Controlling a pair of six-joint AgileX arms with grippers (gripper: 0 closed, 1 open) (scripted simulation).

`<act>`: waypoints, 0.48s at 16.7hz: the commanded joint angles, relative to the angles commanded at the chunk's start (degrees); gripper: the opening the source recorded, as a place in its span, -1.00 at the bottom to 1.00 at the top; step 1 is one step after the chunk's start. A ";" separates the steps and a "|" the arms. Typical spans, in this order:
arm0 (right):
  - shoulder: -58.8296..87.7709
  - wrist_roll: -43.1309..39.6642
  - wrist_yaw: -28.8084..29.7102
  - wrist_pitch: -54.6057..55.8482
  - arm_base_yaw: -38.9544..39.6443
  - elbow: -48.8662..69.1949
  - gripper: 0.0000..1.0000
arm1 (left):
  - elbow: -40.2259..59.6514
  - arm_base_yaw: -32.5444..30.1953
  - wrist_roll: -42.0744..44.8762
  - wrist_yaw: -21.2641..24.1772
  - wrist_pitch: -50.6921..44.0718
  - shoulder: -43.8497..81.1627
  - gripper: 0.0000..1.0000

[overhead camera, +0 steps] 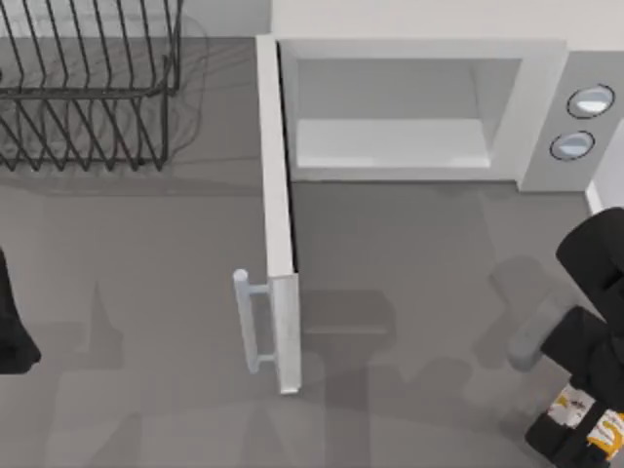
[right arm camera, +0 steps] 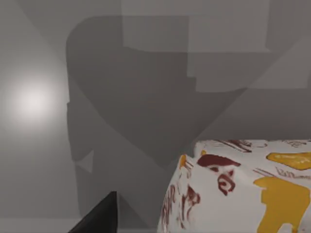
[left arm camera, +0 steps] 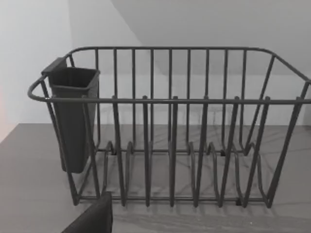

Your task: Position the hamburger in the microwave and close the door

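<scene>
The white microwave point(overhead camera: 542, 97) stands at the back right, its pale grey cavity point(overhead camera: 390, 127) showing. Its door point(overhead camera: 278, 214) is swung wide open and juts toward the table's front, bar handle point(overhead camera: 251, 322) on its left face. The hamburger point(overhead camera: 571, 407), white with orange-yellow patches, is held at the front right corner. My right gripper point(overhead camera: 585, 421) holds it between its fingers. In the right wrist view the hamburger point(right arm camera: 243, 189) is close, and one dark finger point(right arm camera: 99, 218) shows beside it. My left arm point(overhead camera: 12, 331) is parked at the left edge.
A black wire rack point(overhead camera: 88, 88) stands at the back left; the left wrist view faces the rack point(left arm camera: 170, 145) and its dark cup holder point(left arm camera: 73, 116). Two round dials point(overhead camera: 590, 100) sit on the microwave's right panel. Bare grey table lies between the door and my right arm.
</scene>
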 joint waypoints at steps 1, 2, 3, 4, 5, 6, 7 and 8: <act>0.00 0.00 0.00 0.00 0.00 0.00 -1.00 | 0.00 0.00 0.00 0.00 0.00 0.00 1.00; 0.00 0.00 0.00 0.00 0.00 0.00 -1.00 | 0.00 0.00 0.00 0.00 0.00 0.00 1.00; 0.00 0.00 0.00 0.00 0.00 0.00 -1.00 | 0.00 0.00 0.00 0.00 0.00 0.00 1.00; 0.00 0.00 0.00 0.00 0.00 0.00 -1.00 | 0.00 0.00 0.00 0.00 0.00 0.00 1.00; -4.24 -0.12 -0.47 -4.71 -0.27 2.17 -1.00 | 0.00 0.00 0.00 0.00 0.00 0.00 1.00; -4.30 -0.14 -0.47 -4.87 -0.26 2.33 -1.00 | 0.00 0.00 0.00 0.00 0.00 0.00 1.00; -4.65 -0.23 -0.47 -5.60 -0.21 3.06 -1.00 | 0.00 0.00 0.00 0.00 0.00 0.00 1.00; -5.29 -0.32 -0.47 -6.93 -0.17 4.31 -1.00 | 0.00 0.00 0.00 0.00 0.00 0.00 1.00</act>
